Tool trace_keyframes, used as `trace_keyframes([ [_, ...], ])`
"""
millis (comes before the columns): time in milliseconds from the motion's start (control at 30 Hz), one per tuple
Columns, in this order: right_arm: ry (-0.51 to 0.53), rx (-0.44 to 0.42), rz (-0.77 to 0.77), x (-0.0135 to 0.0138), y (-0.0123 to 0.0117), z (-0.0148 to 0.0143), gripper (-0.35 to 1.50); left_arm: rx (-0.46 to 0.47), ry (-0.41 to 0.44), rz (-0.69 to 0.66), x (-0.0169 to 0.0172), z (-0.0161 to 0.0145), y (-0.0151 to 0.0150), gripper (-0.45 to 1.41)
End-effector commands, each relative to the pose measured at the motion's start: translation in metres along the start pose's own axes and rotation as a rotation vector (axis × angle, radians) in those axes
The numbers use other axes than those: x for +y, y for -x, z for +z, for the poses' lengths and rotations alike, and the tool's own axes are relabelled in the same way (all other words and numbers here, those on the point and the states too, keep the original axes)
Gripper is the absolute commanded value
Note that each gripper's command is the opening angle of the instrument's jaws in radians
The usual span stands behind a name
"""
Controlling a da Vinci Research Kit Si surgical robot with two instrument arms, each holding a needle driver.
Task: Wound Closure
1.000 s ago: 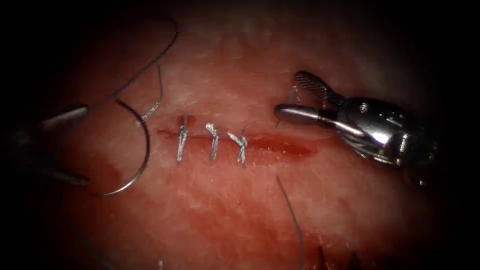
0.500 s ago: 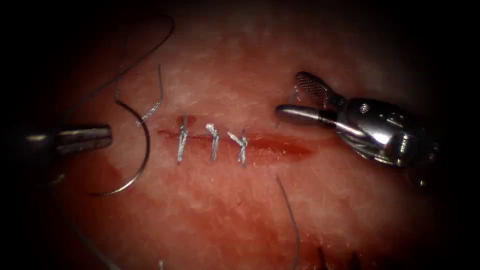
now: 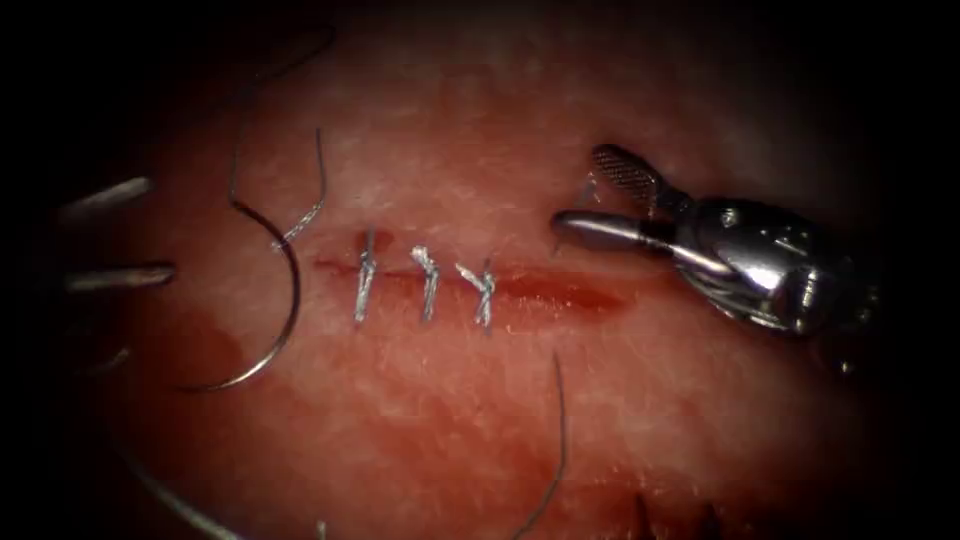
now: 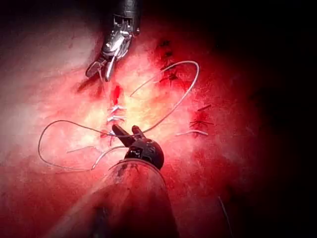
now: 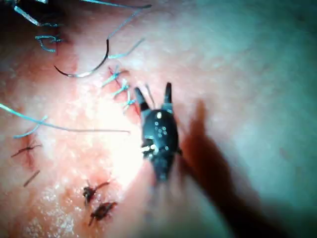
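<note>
Both steel tools gape empty: left tool [image 3: 115, 232], right tool [image 3: 590, 195]; curved needle [image 3: 285, 300] lies free on glistening tissue [image 3: 450, 420].

Illumination is concentrated at the centre of the endoscope field. Brightness falls off toward every edge into darkness. Surroundings beyond the lit area cannot be made out.

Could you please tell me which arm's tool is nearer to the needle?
Left. The left tool, jaws open, sits just left of the needle lying on the tissue; the right tool is across the stitches.
</note>
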State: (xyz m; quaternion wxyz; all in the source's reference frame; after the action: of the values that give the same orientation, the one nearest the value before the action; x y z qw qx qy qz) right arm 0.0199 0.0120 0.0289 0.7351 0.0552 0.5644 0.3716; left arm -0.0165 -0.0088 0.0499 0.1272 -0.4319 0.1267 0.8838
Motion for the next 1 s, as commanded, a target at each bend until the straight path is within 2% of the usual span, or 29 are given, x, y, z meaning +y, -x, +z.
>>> trace_keyframes([
  [33,-0.004,-0.001,0.003,-0.0009,0.0008,0.0004,1.25,-0.009,0.016,-0.013,0.0015,0.0001,0.0005,0.09],
  [467,-0.006,-0.001,0.004,-0.001,0.0008,0.0005,1.25,-0.094,0.08,-0.137,0.0024,0.0013,0.0027,0.04],
  [500,-0.006,-0.001,0.004,-0.0011,0.0008,0.0005,1.25,-0.095,0.078,-0.148,0.0023,0.0015,0.0029,0.07],
  [567,-0.009,0.0,0.004,-0.0011,0.0008,0.0005,1.25,-0.094,0.073,-0.185,0.0016,0.0018,0.0033,0.27],
  [700,-0.012,0.0,0.004,-0.0011,0.0008,0.0005,1.25,-0.062,0.002,-0.253,0.0004,0.0018,0.0029,0.57],
  [833,-0.012,0.0,-0.002,-0.0011,0.0008,0.0005,1.25,-0.032,-0.051,-0.274,-0.0004,0.0015,0.0022,0.66],
  [1000,-0.014,0.001,-0.002,-0.0011,0.0008,0.0005,1.25,0.009,-0.099,-0.265,-0.0007,0.0013,0.0012,0.62],
])
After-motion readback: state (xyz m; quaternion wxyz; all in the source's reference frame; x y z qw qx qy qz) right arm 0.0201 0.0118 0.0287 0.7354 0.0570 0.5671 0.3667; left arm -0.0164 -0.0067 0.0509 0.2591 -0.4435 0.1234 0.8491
